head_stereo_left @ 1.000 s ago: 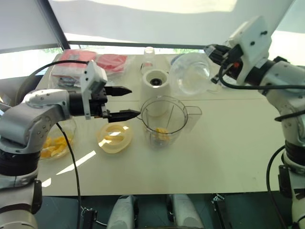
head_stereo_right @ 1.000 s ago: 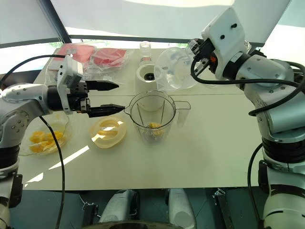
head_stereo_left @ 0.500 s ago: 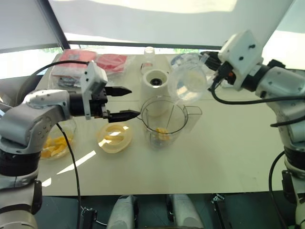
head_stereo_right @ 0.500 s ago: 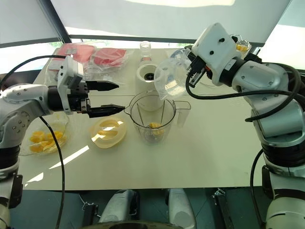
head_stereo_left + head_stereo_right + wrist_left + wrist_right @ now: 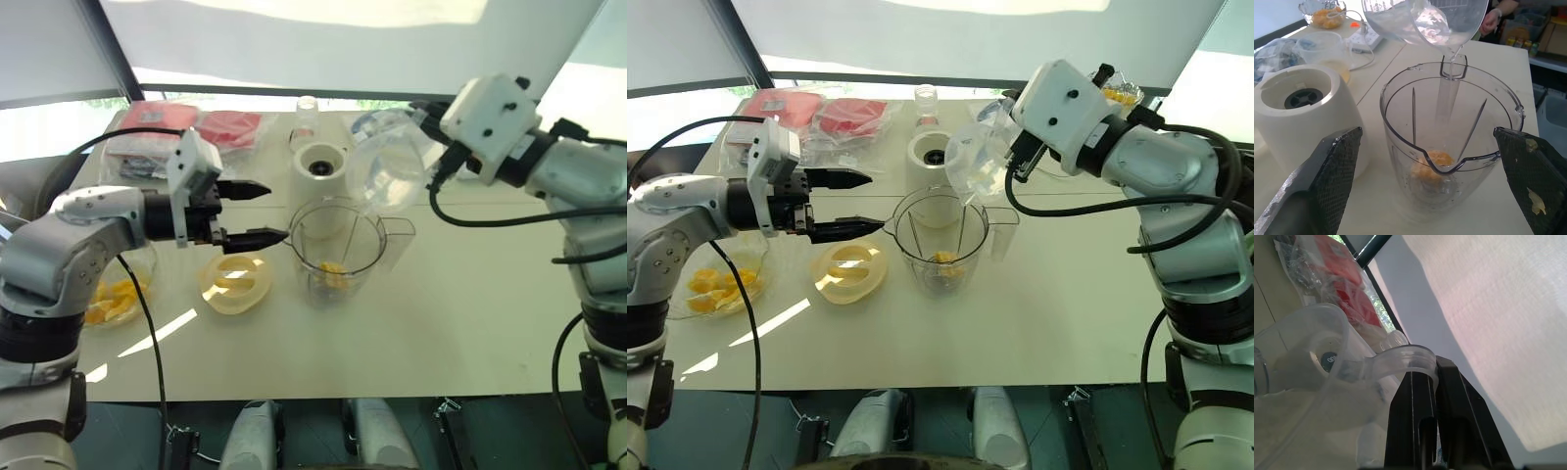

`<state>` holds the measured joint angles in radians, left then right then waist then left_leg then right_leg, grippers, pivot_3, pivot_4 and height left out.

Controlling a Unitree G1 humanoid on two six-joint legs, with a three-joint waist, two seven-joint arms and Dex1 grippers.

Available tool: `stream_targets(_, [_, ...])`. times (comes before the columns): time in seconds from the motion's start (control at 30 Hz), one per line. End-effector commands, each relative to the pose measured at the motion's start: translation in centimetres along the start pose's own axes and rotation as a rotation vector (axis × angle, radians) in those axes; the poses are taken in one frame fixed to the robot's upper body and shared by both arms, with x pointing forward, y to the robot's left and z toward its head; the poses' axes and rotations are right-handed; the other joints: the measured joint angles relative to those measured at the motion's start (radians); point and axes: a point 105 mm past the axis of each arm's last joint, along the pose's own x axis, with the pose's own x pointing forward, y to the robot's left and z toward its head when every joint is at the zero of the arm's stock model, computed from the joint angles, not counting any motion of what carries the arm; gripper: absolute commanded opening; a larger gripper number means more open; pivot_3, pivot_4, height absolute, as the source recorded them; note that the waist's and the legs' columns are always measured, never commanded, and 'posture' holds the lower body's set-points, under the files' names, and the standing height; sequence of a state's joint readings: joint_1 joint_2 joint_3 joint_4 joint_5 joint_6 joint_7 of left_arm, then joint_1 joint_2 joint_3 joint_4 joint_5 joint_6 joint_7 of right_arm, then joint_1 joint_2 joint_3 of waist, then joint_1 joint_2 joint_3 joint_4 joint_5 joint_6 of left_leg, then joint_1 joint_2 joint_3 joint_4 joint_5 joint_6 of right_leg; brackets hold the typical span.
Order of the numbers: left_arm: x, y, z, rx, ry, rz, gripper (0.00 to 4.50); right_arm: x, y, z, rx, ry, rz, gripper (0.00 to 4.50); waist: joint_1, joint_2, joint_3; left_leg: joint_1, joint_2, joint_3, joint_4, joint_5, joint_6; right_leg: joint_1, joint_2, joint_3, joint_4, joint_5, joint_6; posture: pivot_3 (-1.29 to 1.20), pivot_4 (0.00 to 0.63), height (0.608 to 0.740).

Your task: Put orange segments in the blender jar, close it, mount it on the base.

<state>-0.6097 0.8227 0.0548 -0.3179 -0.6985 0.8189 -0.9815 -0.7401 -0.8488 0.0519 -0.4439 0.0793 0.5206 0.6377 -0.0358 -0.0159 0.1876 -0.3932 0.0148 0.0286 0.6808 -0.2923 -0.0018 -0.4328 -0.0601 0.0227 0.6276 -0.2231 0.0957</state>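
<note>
The clear blender jar [image 5: 338, 250] stands upright at mid-table with orange segments [image 5: 1432, 164] at its bottom. My right gripper [image 5: 1431, 382] is shut on the handle of a clear water pitcher [image 5: 387, 162], held tilted above the jar's far rim. A thin stream of water [image 5: 1442, 98] runs from its spout into the jar. My left gripper [image 5: 257, 211] hovers open just left of the jar at rim height, nothing between its fingers. The white blender base [image 5: 320, 168] stands right behind the jar. The yellowish jar lid [image 5: 235, 282] lies on the table to the jar's left.
A glass bowl of orange segments [image 5: 113, 299] sits at the left table edge. Red packets in plastic [image 5: 230, 127] and a small bottle [image 5: 307, 106] lie at the back. Another bowl with orange pieces [image 5: 1120, 93] stands back right. A person's hand [image 5: 1493, 19] shows beyond the table.
My right arm has swung the pitcher left and tipped it further over the jar. The left arm has stayed put.
</note>
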Motion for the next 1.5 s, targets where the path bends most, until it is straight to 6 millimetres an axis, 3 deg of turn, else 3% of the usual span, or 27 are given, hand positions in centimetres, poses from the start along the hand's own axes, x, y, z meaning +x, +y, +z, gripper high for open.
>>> stream_targets(0.03, [-0.1,-0.2,0.7,0.038,-0.016,-0.002,4.5,-0.4,-1.2,1.0,-0.065,-0.026,-0.047,0.03,0.0,0.0,0.0,0.0,0.0,0.0,0.0,0.0,0.0,0.0,0.0,0.0,0.0,0.0,0.0,0.0,0.15,0.74])
stream_targets(0.37, [0.0,-0.2,0.6,0.042,-0.013,0.0,4.5,-0.5,-1.8,0.4,0.049,-0.019,-0.075,0.03,0.0,0.0,0.0,0.0,0.0,0.0,0.0,0.0,0.0,0.0,0.0,0.0,0.0,0.0,0.0,0.0,0.15,0.74])
stream_targets(0.67, [0.1,-0.1,1.0,0.041,-0.028,-0.01,4.5,-2.0,-4.5,-1.3,0.596,-0.04,-0.23,0.03,0.003,0.0,0.0,0.0,0.0,0.0,0.0,0.0,0.0,0.0,0.0,0.0,0.001,0.0,0.0,0.0,0.15,0.74])
stream_targets(0.9, [0.1,-0.4,2.1,0.036,-0.073,-0.043,4.5,-5.8,-9.0,-5.7,0.895,-0.003,-0.585,0.03,0.019,0.0,0.0,0.0,0.0,0.0,0.0,0.0,0.0,0.0,0.0,0.0,0.001,0.0,0.0,0.0,0.15,0.74])
stream_targets(1.0, [0.0,-0.5,2.6,0.037,-0.087,-0.056,4.5,-7.9,-10.1,-8.3,0.91,0.072,-0.739,0.03,0.024,0.0,0.0,0.0,0.0,0.0,0.0,0.0,0.0,0.0,-0.001,0.0,0.0,0.0,0.0,0.0,0.15,0.74])
stream_targets(1.17, [-0.1,-0.6,3.3,0.037,-0.102,-0.067,4.5,-10.0,-9.2,-12.3,0.852,0.248,-0.84,0.03,0.02,0.0,0.0,-0.001,-0.001,0.001,0.0,0.0,0.0,0.0,-0.001,0.0,-0.001,0.0,0.0,0.0,0.15,0.74])
stream_targets(1.3, [-0.1,-0.7,3.5,0.034,-0.105,-0.069,4.5,-10.2,-8.3,-13.9,0.79,0.313,-0.854,0.03,0.012,0.002,0.001,0.0,-0.001,0.001,0.0,0.0,0.0,0.0,0.0,0.001,-0.001,0.0,0.0,0.0,0.15,0.74])
stream_targets(1.5, [-0.3,-1.1,3.2,0.014,-0.086,-0.074,4.5,-10.3,-4.4,-18.8,0.739,0.455,-0.9,0.03,0.011,0.002,0.001,0.0,0.0,0.001,0.0,0.0,0.0,0.0,0.002,0.001,0.0,0.0,0.0,0.0,0.15,0.74])
